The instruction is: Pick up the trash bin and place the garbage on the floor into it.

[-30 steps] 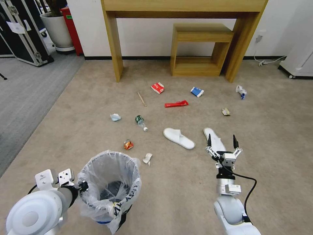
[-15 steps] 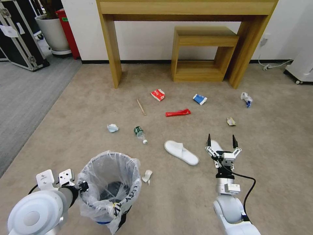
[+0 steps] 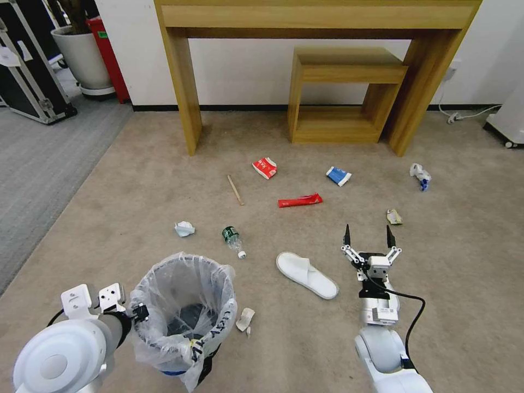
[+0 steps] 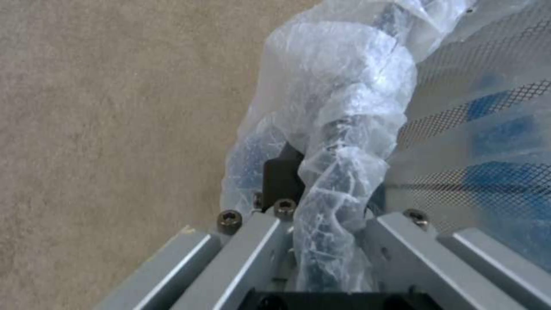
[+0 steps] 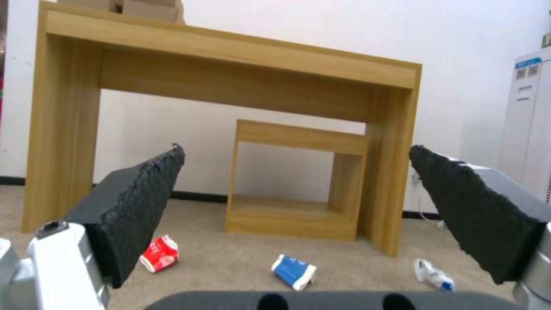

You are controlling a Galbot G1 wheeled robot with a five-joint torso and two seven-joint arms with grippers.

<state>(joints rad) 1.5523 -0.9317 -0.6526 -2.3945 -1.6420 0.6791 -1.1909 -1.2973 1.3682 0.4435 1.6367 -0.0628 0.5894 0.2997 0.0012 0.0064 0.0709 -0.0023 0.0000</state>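
Left hand (image 3: 134,314) clamped on the rim of the bag-lined trash bin (image 3: 183,314); right hand (image 3: 368,240), fingers apart, hovers just beside a white slipper (image 3: 305,274) on the floor (image 3: 136,180)

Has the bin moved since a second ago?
Yes. Carried by the left gripper, the bin has gone forward, toward the desk: the white scrap now lies beside its base.

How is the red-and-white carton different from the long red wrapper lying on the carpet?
The red-and-white carton is short, boxy and two-coloured; the red wrapper is long, thin, flat and almost all red. The carton lies nearer the wooden table, the wrapper nearer the robot's open right gripper. Both lie loose on the beige floor.
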